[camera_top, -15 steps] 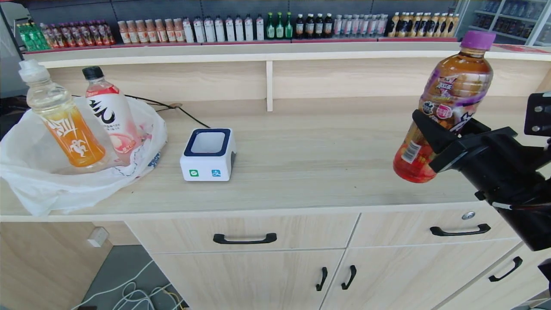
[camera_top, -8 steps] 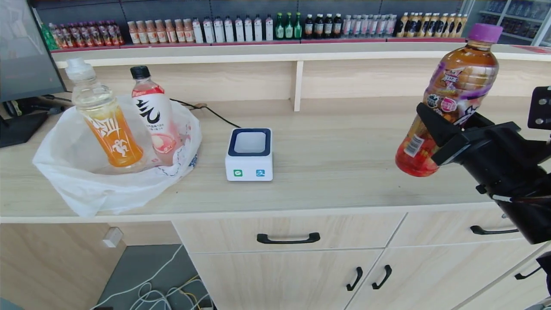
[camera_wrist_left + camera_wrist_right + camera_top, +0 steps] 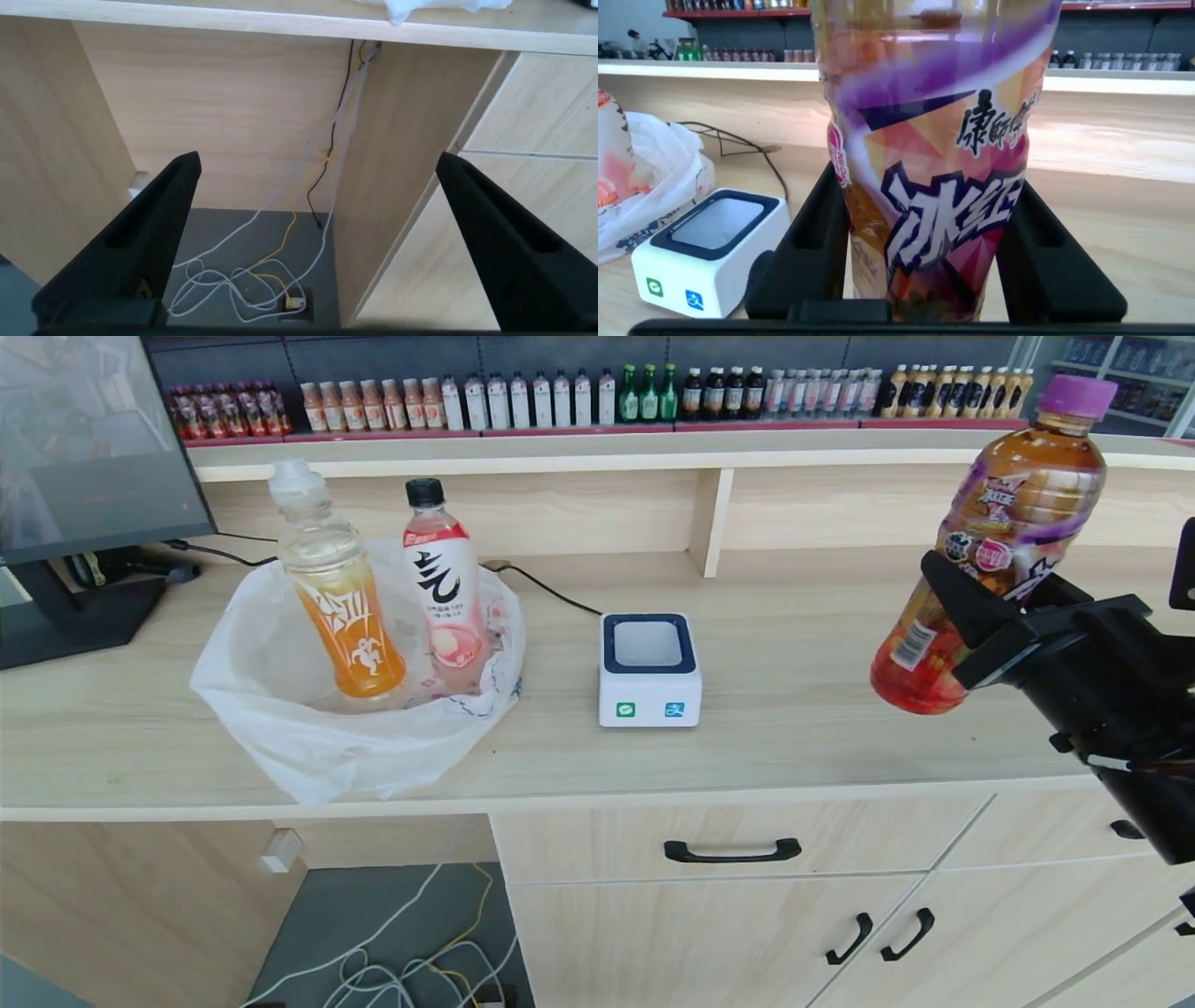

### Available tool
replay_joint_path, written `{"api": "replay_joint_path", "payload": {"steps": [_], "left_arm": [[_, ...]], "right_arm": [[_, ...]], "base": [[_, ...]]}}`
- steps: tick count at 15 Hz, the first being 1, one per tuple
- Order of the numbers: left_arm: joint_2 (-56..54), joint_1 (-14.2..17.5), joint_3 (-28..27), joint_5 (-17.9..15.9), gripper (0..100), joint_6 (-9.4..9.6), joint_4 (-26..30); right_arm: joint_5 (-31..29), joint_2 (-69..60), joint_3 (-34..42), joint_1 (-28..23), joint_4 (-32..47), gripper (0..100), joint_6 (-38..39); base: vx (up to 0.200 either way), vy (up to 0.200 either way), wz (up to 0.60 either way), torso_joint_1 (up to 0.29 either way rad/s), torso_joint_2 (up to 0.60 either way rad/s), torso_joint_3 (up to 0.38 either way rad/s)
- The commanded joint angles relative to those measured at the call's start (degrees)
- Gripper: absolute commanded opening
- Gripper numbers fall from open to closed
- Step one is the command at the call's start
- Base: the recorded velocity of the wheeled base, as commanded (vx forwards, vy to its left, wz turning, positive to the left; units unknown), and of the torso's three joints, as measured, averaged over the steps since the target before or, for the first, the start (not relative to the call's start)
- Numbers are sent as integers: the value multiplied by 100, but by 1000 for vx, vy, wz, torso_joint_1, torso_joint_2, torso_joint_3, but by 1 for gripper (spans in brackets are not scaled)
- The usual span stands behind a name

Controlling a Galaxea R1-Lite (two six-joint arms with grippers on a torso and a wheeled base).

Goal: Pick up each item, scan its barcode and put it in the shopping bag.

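Purple-capped tea bottle (image 3: 999, 541) is hanging tilted above the counter (image 3: 794, 709), well apart from the scanner (image 3: 650, 669) at its 3 o'clock. My right gripper (image 3: 1004, 602) is clamping its lower half. At the scanner's 9 o'clock, the shopping bag (image 3: 308, 747) is holding an orange bottle (image 3: 341, 607) and a pink bottle (image 3: 448, 588) upright. I am seeing my left gripper (image 3: 318, 233) spread wide below the counter's edge.

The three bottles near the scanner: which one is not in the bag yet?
The purple-capped bottle, held by the right gripper. The orange bottle and the pink bottle stand in the bag.
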Motion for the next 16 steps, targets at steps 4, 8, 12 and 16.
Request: {"api": "replay_joint_path", "payload": {"steps": [4,8,12,16], "left_arm": [[-2,0,0,0,100,5,0],[-2,0,0,0,100,-4,0],[-2,0,0,0,100,14,0],[-2,0,0,0,100,14,0]], "right_arm": [[7,-79,-266,117,-3,0,-336],[7,-87,-55,292,-3,0,-547],[7,-52,-178,292,-3,0,-705],[350,123,-407,292,-3,0,-1584]], "base": [[0,200,0,-1,0,2],[0,200,0,1,2,1],[0,50,0,1,1,-1],[0,0,0,0,0,0]]}}
